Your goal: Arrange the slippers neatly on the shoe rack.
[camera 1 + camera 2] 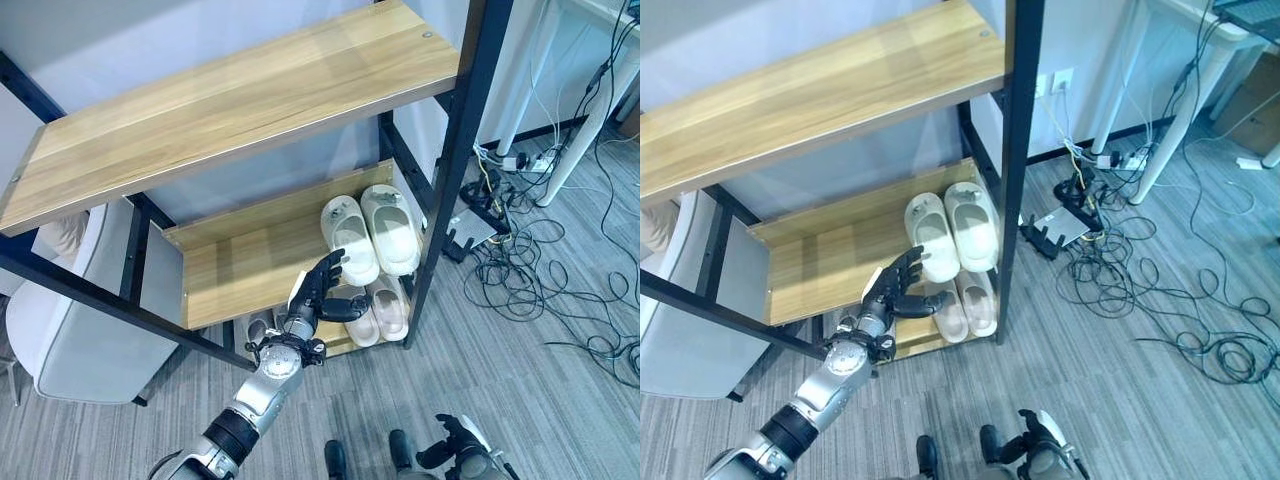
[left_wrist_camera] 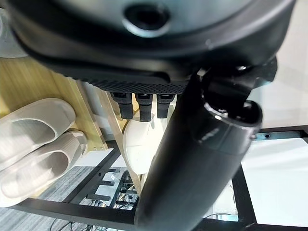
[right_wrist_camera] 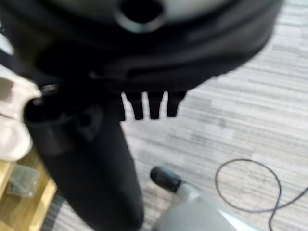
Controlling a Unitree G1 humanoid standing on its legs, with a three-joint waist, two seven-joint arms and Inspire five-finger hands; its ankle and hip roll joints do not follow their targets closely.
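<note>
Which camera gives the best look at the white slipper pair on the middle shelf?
The left eye view: both white slippers lie side by side in plain sight on the middle shelf, beyond the open left hand. The right eye view shows them likewise. The left wrist view catches two, partly cut off by the frame's left edge.

No text, label, number or sign can be read anywhere: the shoe rack [image 1: 250, 85], the slippers [image 1: 370, 235] and the floor carry no legible print.

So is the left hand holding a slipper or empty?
Empty: the left hand hovers open, fingers spread, before the white slippers lying flat on the middle shelf.
</note>
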